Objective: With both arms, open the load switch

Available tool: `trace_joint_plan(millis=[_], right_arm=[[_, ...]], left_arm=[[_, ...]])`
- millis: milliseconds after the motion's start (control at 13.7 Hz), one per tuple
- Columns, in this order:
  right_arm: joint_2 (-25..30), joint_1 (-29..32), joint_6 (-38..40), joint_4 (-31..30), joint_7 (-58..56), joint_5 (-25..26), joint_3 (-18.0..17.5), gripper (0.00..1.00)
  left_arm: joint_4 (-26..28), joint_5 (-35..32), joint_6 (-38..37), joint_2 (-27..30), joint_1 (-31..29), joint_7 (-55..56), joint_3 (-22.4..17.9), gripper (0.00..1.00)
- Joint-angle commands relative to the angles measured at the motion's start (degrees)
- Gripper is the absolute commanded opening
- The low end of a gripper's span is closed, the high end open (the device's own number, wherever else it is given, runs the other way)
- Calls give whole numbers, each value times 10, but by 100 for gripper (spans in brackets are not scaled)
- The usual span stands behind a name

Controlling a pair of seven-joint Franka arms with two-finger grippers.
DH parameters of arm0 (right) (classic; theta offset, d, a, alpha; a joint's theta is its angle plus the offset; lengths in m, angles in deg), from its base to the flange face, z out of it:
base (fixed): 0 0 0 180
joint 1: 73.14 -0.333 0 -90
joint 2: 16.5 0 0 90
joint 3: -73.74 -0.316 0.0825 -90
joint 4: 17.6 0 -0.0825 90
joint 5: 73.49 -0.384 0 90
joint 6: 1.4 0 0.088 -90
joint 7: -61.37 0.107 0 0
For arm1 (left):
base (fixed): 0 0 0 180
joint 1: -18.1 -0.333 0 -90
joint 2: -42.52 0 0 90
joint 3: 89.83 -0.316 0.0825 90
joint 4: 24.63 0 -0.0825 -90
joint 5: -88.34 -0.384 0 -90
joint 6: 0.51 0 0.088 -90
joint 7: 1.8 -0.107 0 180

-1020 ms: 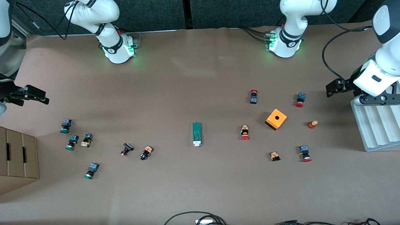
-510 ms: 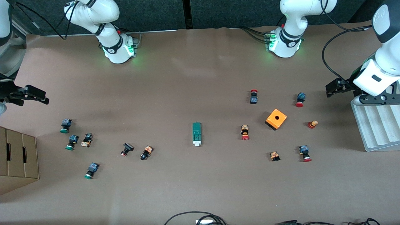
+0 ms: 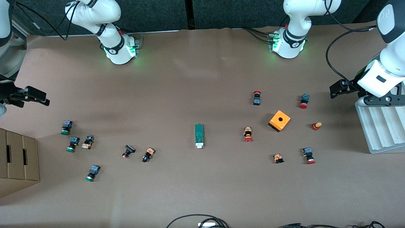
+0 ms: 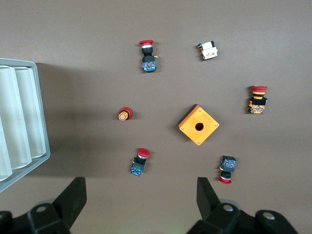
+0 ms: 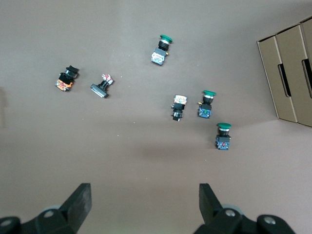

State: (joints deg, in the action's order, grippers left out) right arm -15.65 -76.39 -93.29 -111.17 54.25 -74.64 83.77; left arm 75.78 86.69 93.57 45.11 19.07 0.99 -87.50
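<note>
A: Load switch (image 3: 199, 136) lies flat at the centre of the frame on the brown table (image 3: 202, 79), its white block pointing to the lower edge. Nothing touches it.

B: And the arms?

A: Both wait high at the sides. The left gripper (image 3: 336, 89) hangs at the right edge of the frame, over the table just beside the white ribbed tray (image 3: 379, 126). The right gripper (image 3: 37, 96) hangs at the left edge, above the cardboard box (image 3: 17, 158) in the picture.

B: Fingers?

A: Spread wide on both, holding nothing. In the left wrist view the two black fingers (image 4: 73, 197) frame bare table, with the orange cube (image 4: 198, 126) and red push buttons (image 4: 147, 48) higher in the frame. In the right wrist view the fingers (image 5: 80, 200) frame bare table too, with green-capped push buttons (image 5: 162, 48) farther up.

B: What has changed over the last second?

A: Nothing that shows. Arms, switch and scattered buttons sit exactly where they did a second ago.

B: Meaning?

A: The task looks unstarted. Both arms probably need to travel in toward the middle, one for each end of the switch. The switch is slim and low, so a grasp likely needs careful alignment along its length.
</note>
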Motion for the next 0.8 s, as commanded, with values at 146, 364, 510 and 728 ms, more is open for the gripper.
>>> trace_joint_plan(millis=[146,364,510,728], right_arm=[[1,-1,-5,4,3,7,0,100],[0,-2,-5,5,4,7,0,100],[0,-1,-4,5,4,6,0,100],[1,-1,-4,5,4,6,0,100]], left_arm=[[-10,8,-11,0,-3,-3,3,100],[-11,7,-11,0,-3,-2,5,100],[-12,8,-11,0,-3,0,10,100],[-12,8,-11,0,-3,0,11,100]])
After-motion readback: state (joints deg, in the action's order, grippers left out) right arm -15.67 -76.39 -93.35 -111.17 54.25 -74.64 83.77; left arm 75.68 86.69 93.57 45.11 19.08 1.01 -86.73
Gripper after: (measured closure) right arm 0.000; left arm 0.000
